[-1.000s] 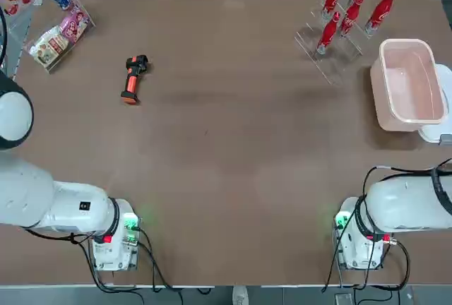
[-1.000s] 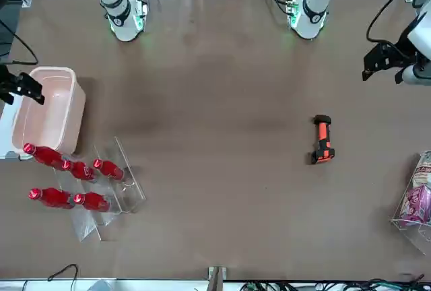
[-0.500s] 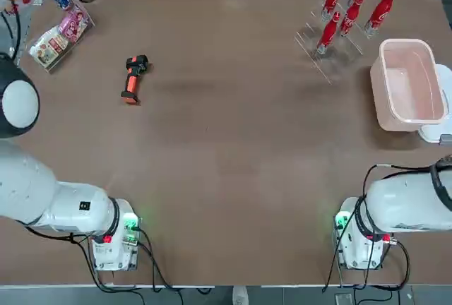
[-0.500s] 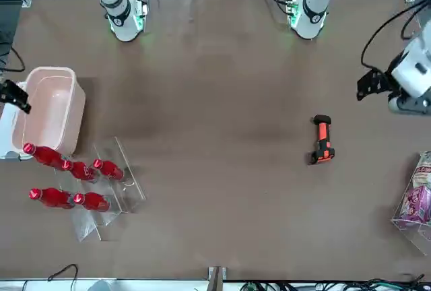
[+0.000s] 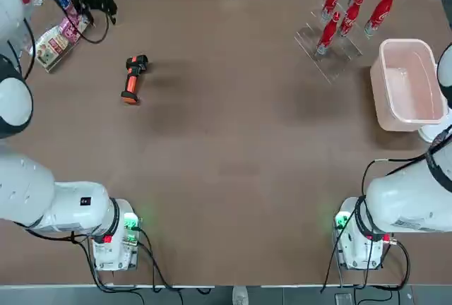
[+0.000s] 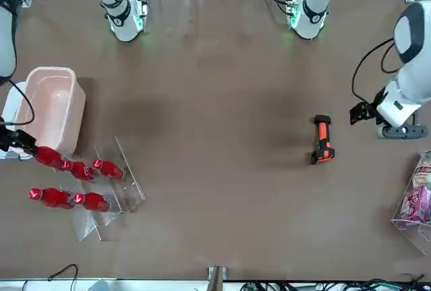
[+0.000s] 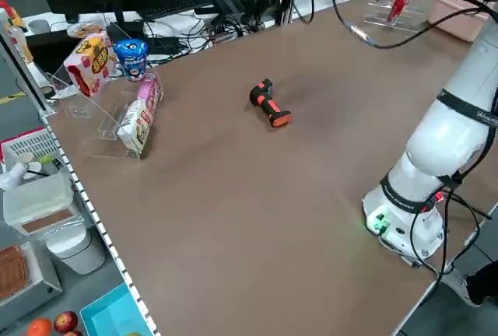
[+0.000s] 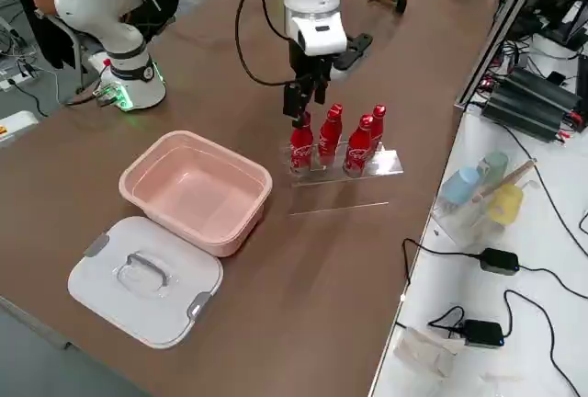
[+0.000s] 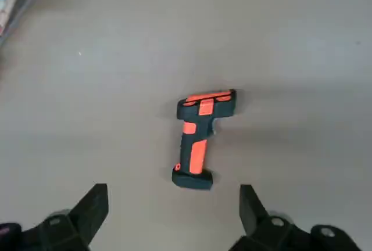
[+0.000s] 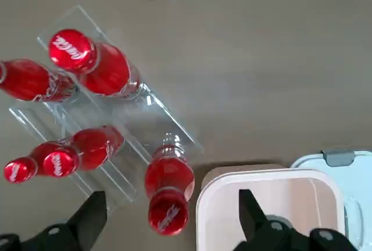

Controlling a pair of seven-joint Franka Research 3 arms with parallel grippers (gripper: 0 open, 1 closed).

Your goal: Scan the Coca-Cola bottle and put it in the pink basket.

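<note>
Five red Coca-Cola bottles (image 5: 351, 13) stand in a clear rack at the table's far right. The pink basket (image 5: 407, 42) sits just beside them and holds nothing. My right gripper (image 8: 295, 112) hangs open above the Coca-Cola bottle (image 10: 168, 188) nearest the basket; in the right wrist view that bottle lies between the two fingers, well below them. My left gripper (image 6: 357, 111) is open, high over the orange-and-black scanner (image 9: 199, 137), which lies flat on the table.
A white lid (image 8: 145, 277) lies on the table against the basket's right side. A clear stand with snack packets (image 5: 59, 31) occupies the far left corner. Cables and equipment line the table's far edge. The brown table (image 5: 240, 142) stretches between scanner and bottles.
Both arms have swung toward the far side. The left gripper went from the table's left edge to above the scanner. The right gripper went from beside the basket to above the bottles.
</note>
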